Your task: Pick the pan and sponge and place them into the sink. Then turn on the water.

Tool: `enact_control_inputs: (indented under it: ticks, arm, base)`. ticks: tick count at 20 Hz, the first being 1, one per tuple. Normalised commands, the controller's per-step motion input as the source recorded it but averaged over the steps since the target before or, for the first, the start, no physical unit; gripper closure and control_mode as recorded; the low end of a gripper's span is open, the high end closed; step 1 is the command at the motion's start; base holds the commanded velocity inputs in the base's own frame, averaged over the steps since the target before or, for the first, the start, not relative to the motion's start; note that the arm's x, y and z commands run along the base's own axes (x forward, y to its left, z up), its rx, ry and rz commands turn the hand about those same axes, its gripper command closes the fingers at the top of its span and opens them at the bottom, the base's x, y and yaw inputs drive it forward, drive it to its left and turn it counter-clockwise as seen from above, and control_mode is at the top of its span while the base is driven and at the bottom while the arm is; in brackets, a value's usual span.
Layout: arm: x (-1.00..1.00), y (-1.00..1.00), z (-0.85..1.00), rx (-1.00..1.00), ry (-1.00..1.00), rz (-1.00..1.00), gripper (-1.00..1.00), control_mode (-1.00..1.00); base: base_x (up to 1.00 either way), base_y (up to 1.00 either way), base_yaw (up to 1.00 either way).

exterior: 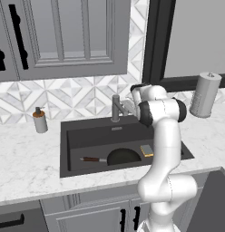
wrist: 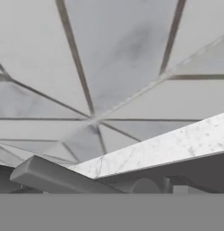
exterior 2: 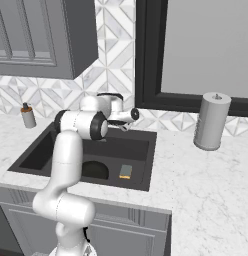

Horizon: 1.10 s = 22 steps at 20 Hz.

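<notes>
One pan [exterior: 122, 157] lay at the near side of the sink [exterior: 87, 136], with its thin handle pointing left. One sponge [exterior: 147, 150] lay just to the right of the pan, also down in the sink. So both things were already in, and the step in hand looked like turning on the water.

Farther back, the gripper [exterior 2: 127, 120] was up by the one faucet [exterior: 117, 108] at the far edge of the sink. I could not tell if the claw was wide or narrow, because the arm hid the fingers. No blue stream fell yet.

To do this well, the hand would need to push the faucet's grey lever [wrist: 55, 176] slowly and keep a steady touch on it, so it does not slip off.

On the counter stood one soap bottle [exterior: 40, 120] at the far left and one paper towel roll [exterior: 205, 95] at the far right.
</notes>
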Motion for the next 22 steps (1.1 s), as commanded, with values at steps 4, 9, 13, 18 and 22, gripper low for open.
enact_control_inputs:
  ticks: [4,9,13,18,22]
  arm:
    - [0.0,0.0,0.0,0.0,0.0,0.0,1.0,-1.0]
    - [0.0,0.0,0.0,0.09,0.0,-0.01,1.0,-1.0]
    - [0.0,-0.1,0.0,0.25,0.0,-0.09,1.0,-1.0]
    - [0.01,-0.17,0.0,0.28,0.0,-0.1,1.0,-1.0]
    - [0.1,-0.14,0.0,0.2,0.02,-0.14,1.0,-1.0]
  base:
    - [0.0,0.0,0.0]
    - [0.0,0.0,0.0]
    - [0.0,0.0,0.0]
    - [0.0,0.0,0.0]
    - [0.0,0.0,0.0]
